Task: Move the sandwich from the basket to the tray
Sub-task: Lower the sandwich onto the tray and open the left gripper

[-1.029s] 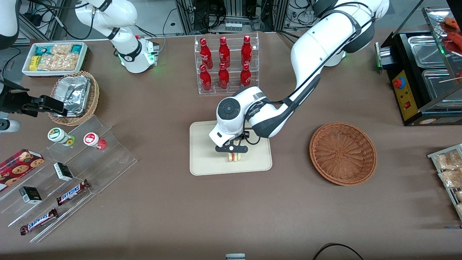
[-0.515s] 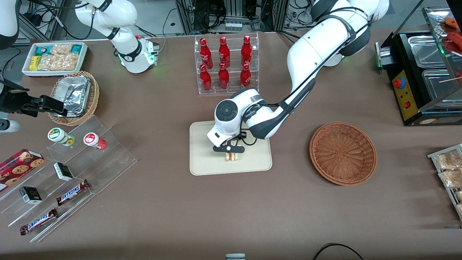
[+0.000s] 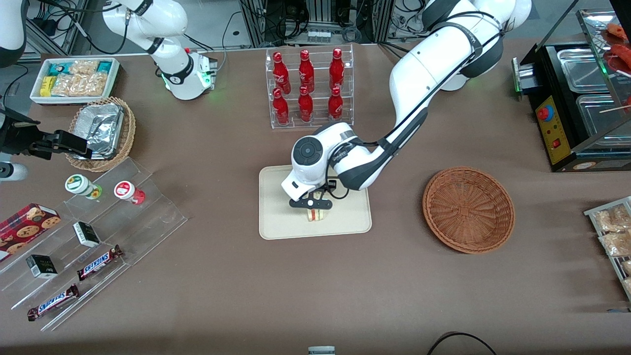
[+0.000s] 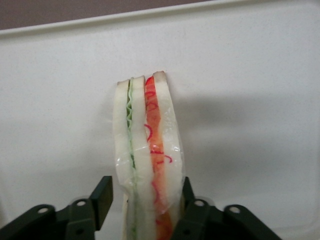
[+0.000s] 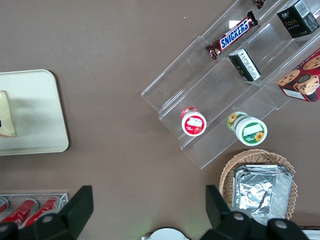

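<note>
Open tray [image 3: 278,224] surface around released sandwich [image 3: 318,215]; gripper [image 3: 310,203] above.

Six red glass-like bottles [image 3: 305,84] stand in the clear rack; two brown Snickers bars [image 3: 98,262], two round-lidded cups [image 3: 79,185], two wicker baskets [image 3: 468,209].

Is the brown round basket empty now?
Yes, empty. The front view shows only bare weave inside the basket. The sandwich is over the tray, between the gripper fingers.
</note>
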Robot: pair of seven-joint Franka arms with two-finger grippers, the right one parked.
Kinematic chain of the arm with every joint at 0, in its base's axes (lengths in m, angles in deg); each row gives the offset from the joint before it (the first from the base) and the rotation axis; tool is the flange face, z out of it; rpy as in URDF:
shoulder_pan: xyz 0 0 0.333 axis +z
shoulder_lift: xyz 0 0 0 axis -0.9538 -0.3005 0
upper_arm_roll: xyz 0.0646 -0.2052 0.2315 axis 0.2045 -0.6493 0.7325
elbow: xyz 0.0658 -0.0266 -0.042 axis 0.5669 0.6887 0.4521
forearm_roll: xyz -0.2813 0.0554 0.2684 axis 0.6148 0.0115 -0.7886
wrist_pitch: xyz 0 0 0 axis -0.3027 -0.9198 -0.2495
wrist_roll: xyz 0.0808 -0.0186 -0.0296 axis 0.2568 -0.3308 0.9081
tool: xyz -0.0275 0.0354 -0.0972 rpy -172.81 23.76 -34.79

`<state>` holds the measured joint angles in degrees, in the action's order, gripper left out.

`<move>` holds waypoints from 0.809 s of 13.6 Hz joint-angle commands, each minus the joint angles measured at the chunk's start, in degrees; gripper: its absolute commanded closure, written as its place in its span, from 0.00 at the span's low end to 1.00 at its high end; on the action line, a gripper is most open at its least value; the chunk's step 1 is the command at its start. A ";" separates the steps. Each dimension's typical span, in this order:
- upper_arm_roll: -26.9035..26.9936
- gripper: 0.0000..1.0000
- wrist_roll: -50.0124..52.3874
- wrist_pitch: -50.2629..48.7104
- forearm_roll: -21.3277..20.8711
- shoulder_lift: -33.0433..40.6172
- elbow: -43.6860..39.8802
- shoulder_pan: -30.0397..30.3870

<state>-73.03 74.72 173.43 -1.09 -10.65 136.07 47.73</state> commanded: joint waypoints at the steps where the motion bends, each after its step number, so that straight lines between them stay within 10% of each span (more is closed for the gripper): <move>1: 0.74 0.00 1.16 -1.95 -0.84 1.33 -1.87 -0.61; 11: 0.03 0.00 -0.14 -14.00 2.58 27.68 10.14 11.67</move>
<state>-72.92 75.57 158.88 -0.53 8.76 137.13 55.92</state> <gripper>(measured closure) 0.000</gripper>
